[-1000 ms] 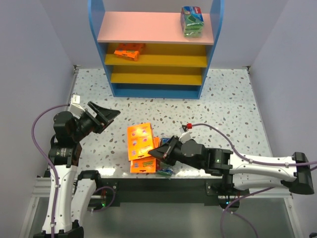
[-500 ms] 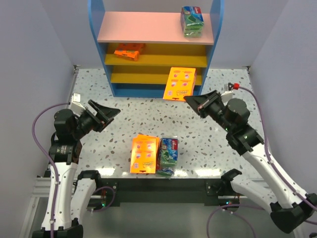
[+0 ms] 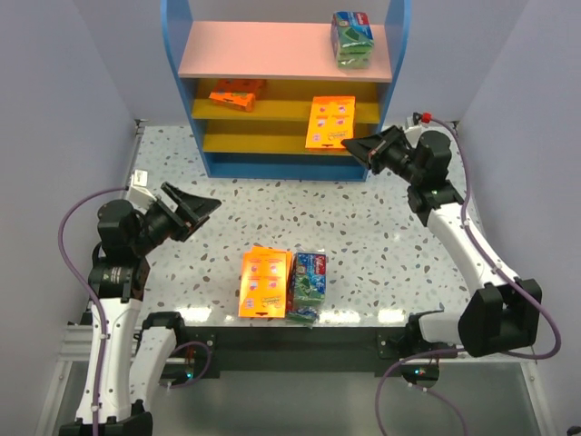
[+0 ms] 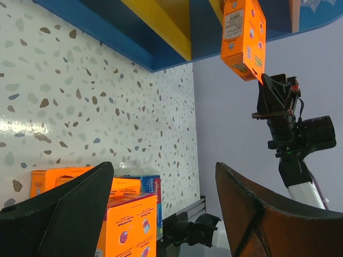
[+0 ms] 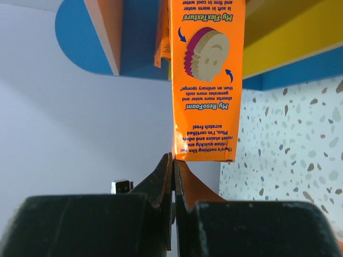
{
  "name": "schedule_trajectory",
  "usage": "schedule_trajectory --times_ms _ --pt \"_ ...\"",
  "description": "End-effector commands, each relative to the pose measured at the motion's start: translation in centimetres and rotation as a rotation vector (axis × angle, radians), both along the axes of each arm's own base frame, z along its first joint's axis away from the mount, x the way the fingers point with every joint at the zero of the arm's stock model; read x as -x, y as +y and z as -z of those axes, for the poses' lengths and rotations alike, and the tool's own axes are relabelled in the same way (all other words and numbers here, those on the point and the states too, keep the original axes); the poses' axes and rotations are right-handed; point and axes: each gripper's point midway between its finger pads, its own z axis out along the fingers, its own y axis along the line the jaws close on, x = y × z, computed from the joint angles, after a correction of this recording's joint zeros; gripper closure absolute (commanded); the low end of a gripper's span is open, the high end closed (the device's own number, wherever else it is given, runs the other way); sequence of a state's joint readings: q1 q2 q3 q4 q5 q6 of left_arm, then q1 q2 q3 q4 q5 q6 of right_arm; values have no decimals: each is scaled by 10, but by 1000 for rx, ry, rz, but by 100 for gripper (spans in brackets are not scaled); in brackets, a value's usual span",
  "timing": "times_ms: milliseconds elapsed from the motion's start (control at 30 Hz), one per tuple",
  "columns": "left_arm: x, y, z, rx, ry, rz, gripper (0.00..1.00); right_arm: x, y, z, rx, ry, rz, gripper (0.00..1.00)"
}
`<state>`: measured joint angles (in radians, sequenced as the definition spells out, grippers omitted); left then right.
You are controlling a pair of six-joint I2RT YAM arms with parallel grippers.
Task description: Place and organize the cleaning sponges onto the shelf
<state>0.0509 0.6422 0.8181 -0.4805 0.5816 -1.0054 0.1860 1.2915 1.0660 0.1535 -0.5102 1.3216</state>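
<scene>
My right gripper (image 3: 349, 145) is shut on the edge of a flat orange sponge pack (image 3: 329, 122) and holds it at the front of the shelf's (image 3: 182, 73) middle yellow board; the right wrist view shows the pack (image 5: 206, 80) pinched at its corner, and the left wrist view shows it too (image 4: 244, 35). Another orange pack (image 3: 236, 94) lies on that board at the left. A green-and-blue pack (image 3: 351, 38) stands on the pink top board. A stack of orange packs (image 3: 265, 282) and a green-and-blue pack (image 3: 309, 277) lie at the table's near edge. My left gripper (image 3: 204, 207) is open and empty at the left.
The speckled table (image 3: 408, 227) ends at a metal rail along its near edge. Grey walls close in both sides. The shelf's lower yellow board (image 3: 272, 141) carries nothing that I can see.
My right arm has carried the orange pack up and back, from in front of the shelf's base to its middle board. The left arm and the packs on the table have not moved.
</scene>
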Motion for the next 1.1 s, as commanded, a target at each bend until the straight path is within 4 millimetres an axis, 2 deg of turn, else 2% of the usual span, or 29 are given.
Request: schedule_trajectory --times_ms 0,167,300,433,667,867,1000,1067 --pt "4 -4 -29 -12 -99 34 19 -2 -3 -53 -64 -189 -64 100" --pt "4 -6 -33 -9 -113 50 19 -18 -16 -51 -62 -181 -53 100" --pt "1 -7 -34 -3 -113 56 19 -41 -25 -40 -47 -135 -16 100" --pt "-1 -7 -39 1 -121 54 19 -58 -35 -44 -45 -123 14 100" --pt "-2 -6 -38 3 -120 49 19 -86 -41 -32 -35 -71 67 100" --pt "-4 -7 -34 18 -114 53 19 -101 -44 -37 -46 -66 100 100" --pt "-4 -8 -32 19 -109 56 19 -106 -47 -33 -29 -50 127 81" --pt "-4 -8 -32 20 -109 55 19 -109 -49 -33 -28 -42 144 68"
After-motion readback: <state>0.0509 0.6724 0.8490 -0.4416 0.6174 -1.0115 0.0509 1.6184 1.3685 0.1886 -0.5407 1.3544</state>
